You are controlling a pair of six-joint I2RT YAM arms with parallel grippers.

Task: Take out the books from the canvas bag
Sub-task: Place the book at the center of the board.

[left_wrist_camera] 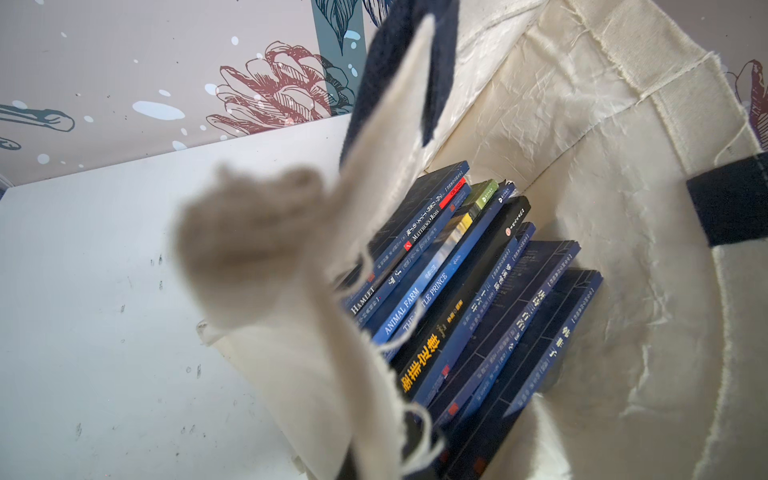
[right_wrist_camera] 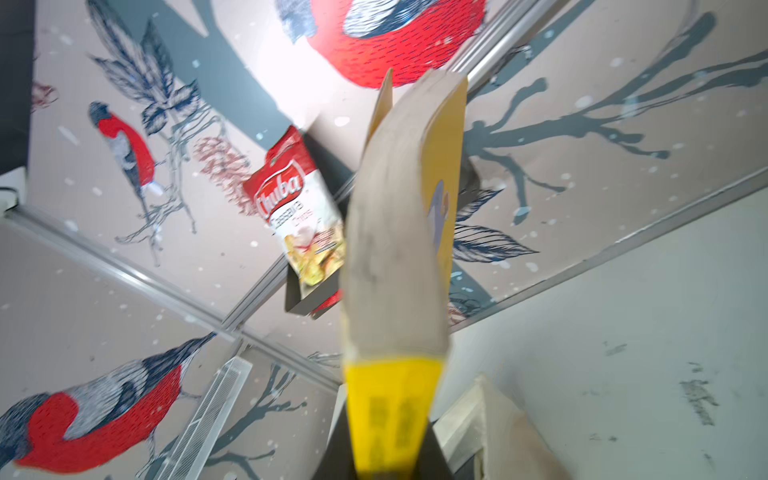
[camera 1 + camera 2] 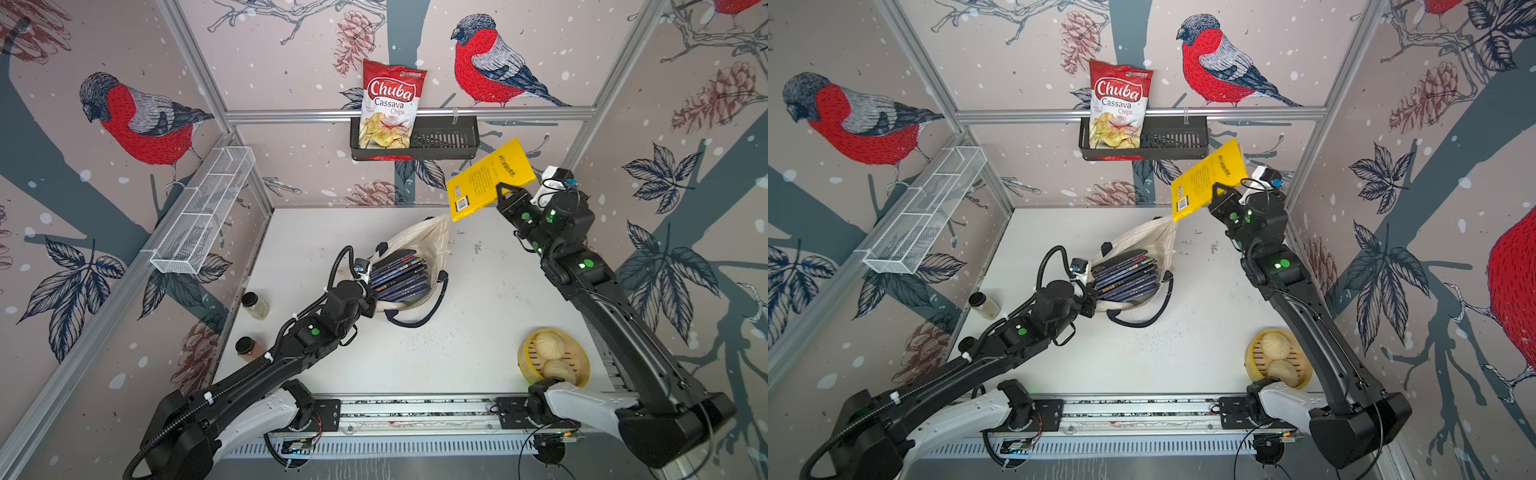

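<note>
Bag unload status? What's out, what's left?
Done: no book set down yet. In hand: right tool grips the yellow book aloft, outside the canvas bag; left tool pinches the bag's rim. Left: the stack of dark books, still inside the bag.

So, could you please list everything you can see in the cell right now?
table: one, white, floor of the cell.
canvas bag: one, cream with navy handles, mid-table, mouth open.
books: roughly ten, mostly navy, one black, stacked inside the canvas bag.
yellow book: one, yellow, held in the air at the far right.
black basket: one, black, hung on the back rail.
chips bag: one, red and white, standing in the black basket.
wire basket: one, white, on the left wall.
jars: two, dark lids, table's left edge.
steamer: one, yellow bamboo, near right.
buns: two, pale, in the steamer.
left fingers: shut on the canvas bag's rim.
right fingers: shut on the yellow book.
</note>
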